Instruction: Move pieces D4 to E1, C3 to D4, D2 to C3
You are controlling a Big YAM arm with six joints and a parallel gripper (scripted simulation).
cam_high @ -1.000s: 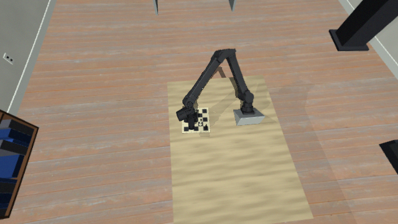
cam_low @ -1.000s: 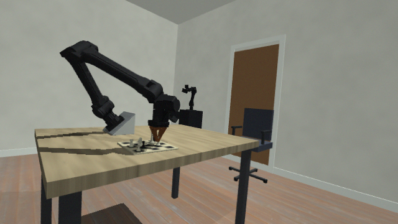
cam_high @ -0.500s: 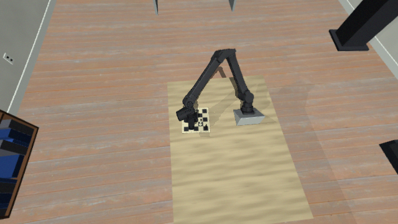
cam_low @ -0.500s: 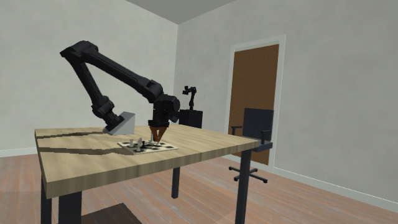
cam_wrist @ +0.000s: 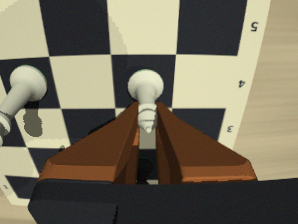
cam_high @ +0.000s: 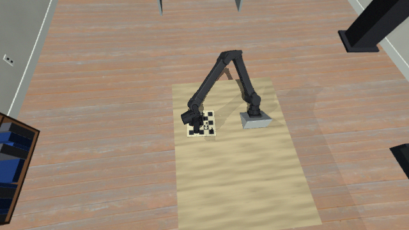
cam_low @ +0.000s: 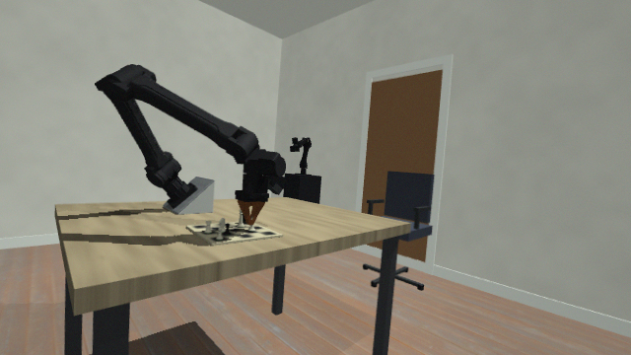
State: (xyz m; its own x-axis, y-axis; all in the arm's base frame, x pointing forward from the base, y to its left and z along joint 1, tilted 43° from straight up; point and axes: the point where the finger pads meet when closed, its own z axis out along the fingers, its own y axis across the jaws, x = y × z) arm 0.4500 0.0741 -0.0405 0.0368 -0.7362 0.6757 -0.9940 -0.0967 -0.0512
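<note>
While claw (cam_high: 197,127) (cam_low: 251,224) (cam_wrist: 147,111) looks clamped on white bishop (cam_low: 252,229) (cam_wrist: 145,82), bishop upright on chessboard (cam_high: 214,116) (cam_low: 273,235) (cam_wrist: 265,15), dark square beside digit 4. Should lift straight up, clear white piece (cam_low: 241,218) (cam_wrist: 25,85) elsewhere on chessboard, keep base level.

Any change in the claw (cam_high: 196,130) (cam_low: 250,223) (cam_wrist: 147,106) since the earlier pictures is too small to tell.
</note>
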